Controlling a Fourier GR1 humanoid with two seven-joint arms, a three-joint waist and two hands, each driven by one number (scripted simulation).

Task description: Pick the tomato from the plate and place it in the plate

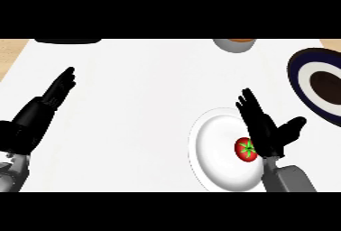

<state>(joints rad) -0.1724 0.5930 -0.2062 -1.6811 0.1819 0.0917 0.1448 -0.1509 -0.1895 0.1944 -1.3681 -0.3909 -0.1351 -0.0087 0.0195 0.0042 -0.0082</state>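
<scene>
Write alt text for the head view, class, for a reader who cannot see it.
The robot's open right hand hovers over a red tomato on a white plate. A dark-rimmed plate sits at the far right. The left hand rests open at the left edge.

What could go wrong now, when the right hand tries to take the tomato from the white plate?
1. The right hand is open over the tomato and partly hides it, so closing the fingers might nudge the tomato across the white plate rather than catch it.
2. The dark-rimmed plate lies partly beyond the view's right edge, so a placement may land near its rim.
3. The left hand rests open far to the left and likely cannot help.
</scene>
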